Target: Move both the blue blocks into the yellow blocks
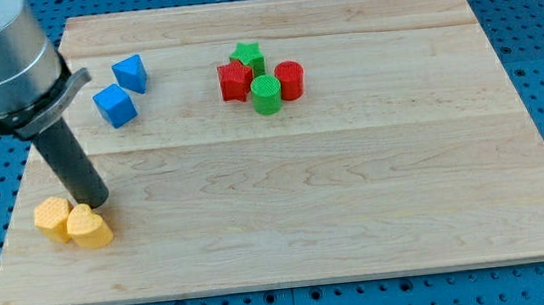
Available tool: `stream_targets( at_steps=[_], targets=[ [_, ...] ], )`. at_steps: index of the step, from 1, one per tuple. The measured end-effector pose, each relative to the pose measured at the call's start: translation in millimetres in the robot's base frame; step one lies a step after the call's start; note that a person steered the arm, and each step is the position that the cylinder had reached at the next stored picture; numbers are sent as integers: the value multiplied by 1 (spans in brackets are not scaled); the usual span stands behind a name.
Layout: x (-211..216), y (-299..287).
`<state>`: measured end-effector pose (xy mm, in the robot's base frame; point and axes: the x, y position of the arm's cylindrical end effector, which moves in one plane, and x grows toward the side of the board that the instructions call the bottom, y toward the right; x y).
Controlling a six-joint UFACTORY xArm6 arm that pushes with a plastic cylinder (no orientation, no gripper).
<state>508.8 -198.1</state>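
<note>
**Rod tip beside the yellow pair, blue blocks well apart up the board**

The wooden board point(291, 241) serves as the landmark for everything here, and the account runs from its left edge to its right.

Near the board's lower left corner sit two yellow blocks, touching each other: a yellow hexagon-like block point(52, 218) toward the view's left and a yellow heart-shaped block point(89, 227) just to its right and slightly lower. My tip point(96, 201) rests on the board just above the yellow heart-shaped block, so close that I cannot tell whether it touches. The dark rod rises from there toward the view's top left, into the grey arm housing that hangs over the board's upper left corner. The arm carries no jaws at all, only this rod, and it has hold of nothing.

Further along, in the board's upper left part, lie the two blue blocks. The blue cube point(114, 106) sits lower and the blue angular block point(130, 74) is just beside it, up and to the right; whether they touch is unclear. Both lie well apart from the yellow pair and from my tip.

Near the middle of the board's top edge is a tight cluster: a red block point(235, 81), a green star-shaped block point(246, 56), a green cylinder point(266, 94) and a red cylinder point(289, 80).
</note>
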Motion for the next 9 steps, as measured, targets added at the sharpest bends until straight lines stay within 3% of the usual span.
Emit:
stream_targets(
  at_steps=[2, 3, 5, 6, 7, 8, 9],
  targets=[
    [-98, 70],
    [-145, 31],
    [-162, -26],
    [-131, -62],
    [-80, -61],
    [-121, -64],
    [-114, -39]
  ],
)
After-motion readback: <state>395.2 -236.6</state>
